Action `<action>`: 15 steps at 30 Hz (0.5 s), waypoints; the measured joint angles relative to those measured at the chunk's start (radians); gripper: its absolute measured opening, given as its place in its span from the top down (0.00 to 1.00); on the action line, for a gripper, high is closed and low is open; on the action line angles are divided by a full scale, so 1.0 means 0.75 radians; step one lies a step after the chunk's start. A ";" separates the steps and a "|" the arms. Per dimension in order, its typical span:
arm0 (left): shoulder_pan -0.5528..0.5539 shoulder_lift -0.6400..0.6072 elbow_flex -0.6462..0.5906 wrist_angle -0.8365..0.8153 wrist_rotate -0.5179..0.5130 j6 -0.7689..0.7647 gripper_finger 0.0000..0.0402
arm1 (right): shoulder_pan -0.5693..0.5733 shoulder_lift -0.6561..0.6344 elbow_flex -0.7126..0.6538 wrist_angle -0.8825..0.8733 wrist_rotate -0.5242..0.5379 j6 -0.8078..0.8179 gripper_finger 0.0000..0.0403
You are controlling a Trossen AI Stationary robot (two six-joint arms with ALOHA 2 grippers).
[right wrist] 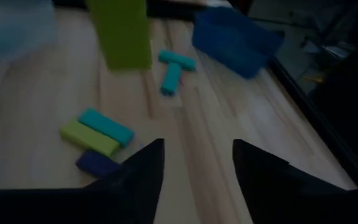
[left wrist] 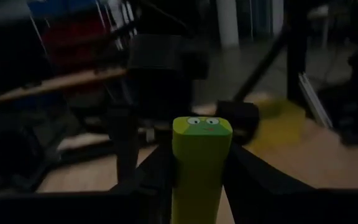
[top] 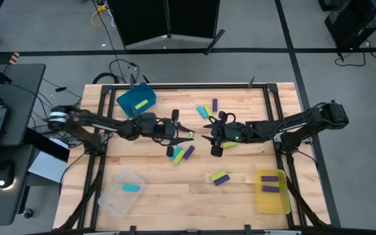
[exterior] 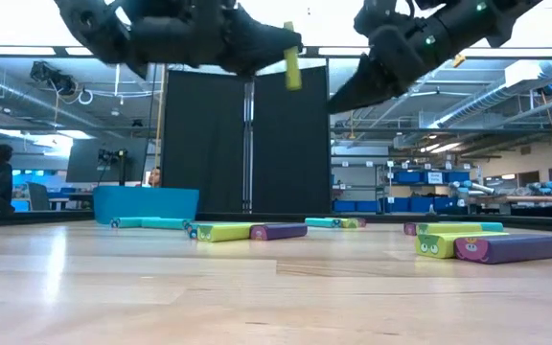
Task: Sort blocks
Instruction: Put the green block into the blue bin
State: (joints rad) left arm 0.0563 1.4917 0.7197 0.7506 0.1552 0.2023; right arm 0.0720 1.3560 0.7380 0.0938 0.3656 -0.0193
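Lime green and rigid, a block point(left wrist: 199, 163) sits clamped between the left gripper point(top: 189, 136) fingers, held aloft mid-table. It looks light and smooth (likely slick plastic), best pinched across its long flat sides. The right gripper point(right wrist: 196, 163), jaws spread and empty, faces it closely.

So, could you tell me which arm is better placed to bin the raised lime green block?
The left: its tool is shut on the lime green rectangular block, while the right tool hangs open and empty.
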 joint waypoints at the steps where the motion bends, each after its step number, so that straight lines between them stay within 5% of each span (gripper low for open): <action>1: 0.002 -0.050 0.000 -0.105 -0.018 0.018 0.72 | -0.001 0.000 0.000 -0.017 0.008 0.000 0.53; 8: 0.024 -0.354 0.094 -0.954 -0.245 0.081 0.72 | -0.002 0.000 -0.001 -0.069 0.011 -0.001 0.78; 15: 0.126 -0.452 0.284 -1.600 -0.452 -0.078 0.72 | -0.002 0.000 -0.001 -0.071 0.011 -0.017 0.98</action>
State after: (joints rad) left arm 0.1512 1.1524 0.9326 -0.4492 -0.1837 0.1439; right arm 0.0704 1.3560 0.7372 0.0408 0.3740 -0.0318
